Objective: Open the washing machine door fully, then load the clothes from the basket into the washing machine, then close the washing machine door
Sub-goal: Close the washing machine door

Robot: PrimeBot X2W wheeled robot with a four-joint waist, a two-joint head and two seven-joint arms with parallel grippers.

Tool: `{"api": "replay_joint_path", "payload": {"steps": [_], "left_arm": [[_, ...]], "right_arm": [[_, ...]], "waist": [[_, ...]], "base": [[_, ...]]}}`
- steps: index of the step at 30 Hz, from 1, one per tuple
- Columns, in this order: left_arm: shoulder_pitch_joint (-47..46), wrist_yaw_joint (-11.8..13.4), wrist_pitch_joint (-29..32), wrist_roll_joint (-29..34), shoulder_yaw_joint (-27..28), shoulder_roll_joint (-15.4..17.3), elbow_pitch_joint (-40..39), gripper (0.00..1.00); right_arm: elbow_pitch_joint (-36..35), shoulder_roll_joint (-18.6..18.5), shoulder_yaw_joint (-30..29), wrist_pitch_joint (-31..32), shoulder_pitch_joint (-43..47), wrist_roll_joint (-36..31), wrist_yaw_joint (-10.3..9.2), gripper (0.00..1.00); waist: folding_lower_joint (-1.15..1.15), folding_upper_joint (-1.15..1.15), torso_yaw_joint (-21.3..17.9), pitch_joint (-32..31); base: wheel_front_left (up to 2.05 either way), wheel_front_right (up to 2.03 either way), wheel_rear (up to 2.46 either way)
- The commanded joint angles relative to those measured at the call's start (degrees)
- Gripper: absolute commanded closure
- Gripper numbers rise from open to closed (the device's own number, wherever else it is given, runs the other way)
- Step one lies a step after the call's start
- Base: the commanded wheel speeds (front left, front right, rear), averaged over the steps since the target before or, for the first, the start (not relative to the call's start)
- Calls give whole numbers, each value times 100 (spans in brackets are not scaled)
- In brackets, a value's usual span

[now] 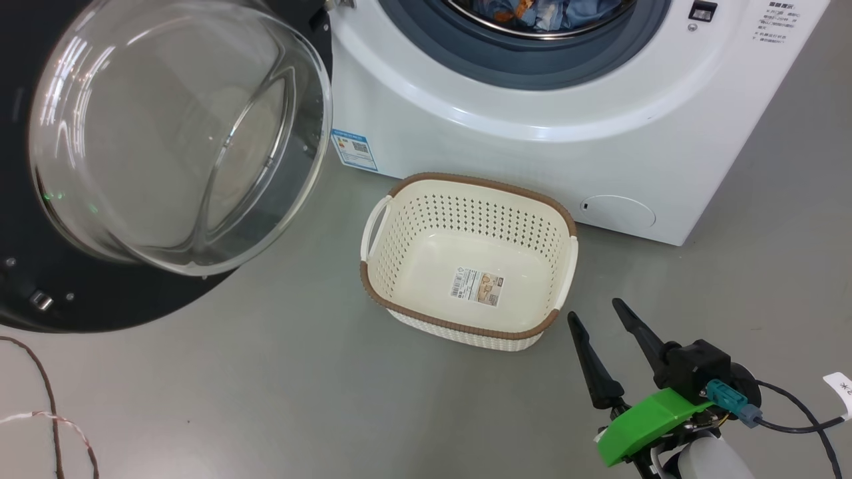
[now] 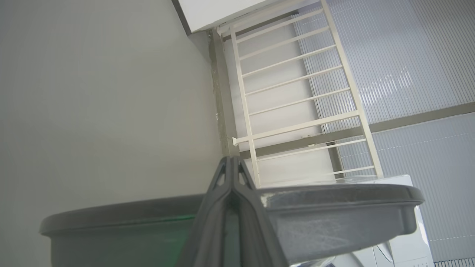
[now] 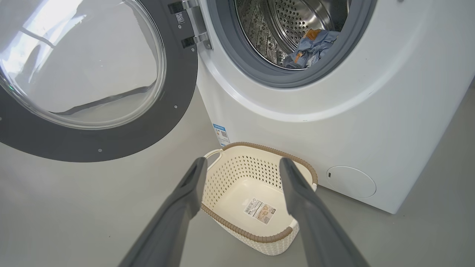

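Clothes (image 1: pixel 532 14) lie in the washer (image 1: pixel 499 113); door (image 1: pixel 100 313) wide open. Right pincer (image 1: pixel 595 310) gapes, holding nothing, near the basket (image 1: pixel 466 181). Left pincer (image 2: pixel 232 163) is closed.

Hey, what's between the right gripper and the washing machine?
The empty basket, on the floor; the head view shows it between right gripper and washing machine.

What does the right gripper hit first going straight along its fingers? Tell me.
Probably the washing machine's front: the open right gripper points almost level, over the basket, so the machine comes first, though depth is unclear.
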Motion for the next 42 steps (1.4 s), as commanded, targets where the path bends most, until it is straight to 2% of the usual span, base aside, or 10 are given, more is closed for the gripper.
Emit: {"api": "replay_joint_path", "payload": {"steps": [1,17,33,42], "left_arm": [[-69,-24,171,-58,31,298,-190,100],[433,-24,1420,-442,-203,372,-760,100],[1524,-24,2484,-1066,56,399,-2332,100],[2061,-24,2982,-1295,113,297,-3030,100]], "right_arm": [[-105,45,136,-22,-162,-23,9,0],[-147,45,159,-26,-155,160,9,0],[-313,45,94,-27,-10,290,9,0],[-387,45,65,-27,94,376,9,0]], "waist": [[0,0,-1,-11],[0,0,-211,-138],[0,0,-943,-273],[0,0,-1286,-325]], "base": [[0,0,0],[0,0,0],[0,0,0],[0,0,0]]}}
